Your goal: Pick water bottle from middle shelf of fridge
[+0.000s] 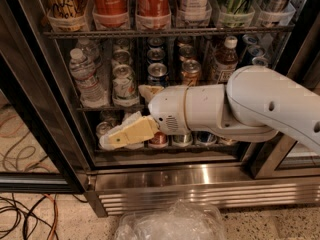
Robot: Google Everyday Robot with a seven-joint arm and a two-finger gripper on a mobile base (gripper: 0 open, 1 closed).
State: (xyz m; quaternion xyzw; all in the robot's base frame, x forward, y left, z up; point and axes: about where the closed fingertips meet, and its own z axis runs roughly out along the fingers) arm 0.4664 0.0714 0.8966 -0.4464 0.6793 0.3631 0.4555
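Note:
The water bottle (85,77), clear ribbed plastic with a white cap, stands upright at the left end of the middle shelf (95,107) inside the fridge (60,134). My gripper (122,115) reaches in from the right on a white arm. It sits right of and below the bottle, in front of the cans. It is open: one cream finger (150,90) points up by the middle-shelf cans, and the other (125,134) stretches left over the bottom shelf. It holds nothing and is apart from the bottle.
Cans (123,81) stand right beside the bottle. An amber-drink bottle (225,59) is further right. Red cola cans (110,1) stand among other drinks in the rack above. A steel base grille (200,194), a crumpled plastic bag (170,224) and floor cables (25,214) lie below.

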